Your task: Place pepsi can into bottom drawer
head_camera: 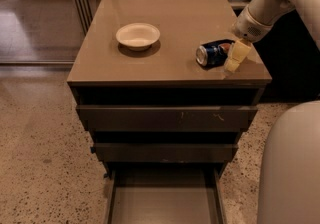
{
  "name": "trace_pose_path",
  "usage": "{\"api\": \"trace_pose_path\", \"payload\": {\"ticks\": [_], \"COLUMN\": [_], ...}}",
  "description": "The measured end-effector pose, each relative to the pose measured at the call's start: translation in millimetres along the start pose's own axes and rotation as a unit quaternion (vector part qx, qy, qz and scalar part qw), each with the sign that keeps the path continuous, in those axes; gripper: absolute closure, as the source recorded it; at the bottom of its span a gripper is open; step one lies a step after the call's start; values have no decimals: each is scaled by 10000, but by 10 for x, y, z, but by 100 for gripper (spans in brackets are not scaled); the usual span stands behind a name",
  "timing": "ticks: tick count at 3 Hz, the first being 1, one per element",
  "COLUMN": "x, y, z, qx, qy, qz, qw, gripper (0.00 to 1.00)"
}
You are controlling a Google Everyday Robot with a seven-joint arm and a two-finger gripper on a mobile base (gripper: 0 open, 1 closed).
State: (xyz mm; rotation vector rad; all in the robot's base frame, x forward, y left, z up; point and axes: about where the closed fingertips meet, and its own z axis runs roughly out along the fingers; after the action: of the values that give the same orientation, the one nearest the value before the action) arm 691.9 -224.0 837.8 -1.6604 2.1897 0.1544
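The pepsi can (212, 53) lies on its side on the cabinet top (170, 28), near the right front corner, its silver end facing left. My gripper (232, 57) comes down from the upper right and sits at the can's right end, its cream-coloured fingers (236, 55) touching or very close to the can. The bottom drawer (162, 203) is pulled open below, a wide shallow tray with a bare floor.
A cream bowl (138, 35) stands on the cabinet top to the left of the can. The two upper drawers (165, 118) are slightly out, with scuffed fronts. My white base (290, 168) fills the lower right. Speckled floor lies to the left.
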Motion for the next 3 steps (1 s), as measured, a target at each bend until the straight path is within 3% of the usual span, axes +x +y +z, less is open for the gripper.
{"api": "trace_pose_path", "payload": {"ticks": [2,3], "x": [-184,-185], "y": [-85,-87], "z": [209,211], "qx": [-152,-152], "qy": [-163,-164], "qz": [-44,-44], "qw": [9997,9997], "gripper": [0,19]}}
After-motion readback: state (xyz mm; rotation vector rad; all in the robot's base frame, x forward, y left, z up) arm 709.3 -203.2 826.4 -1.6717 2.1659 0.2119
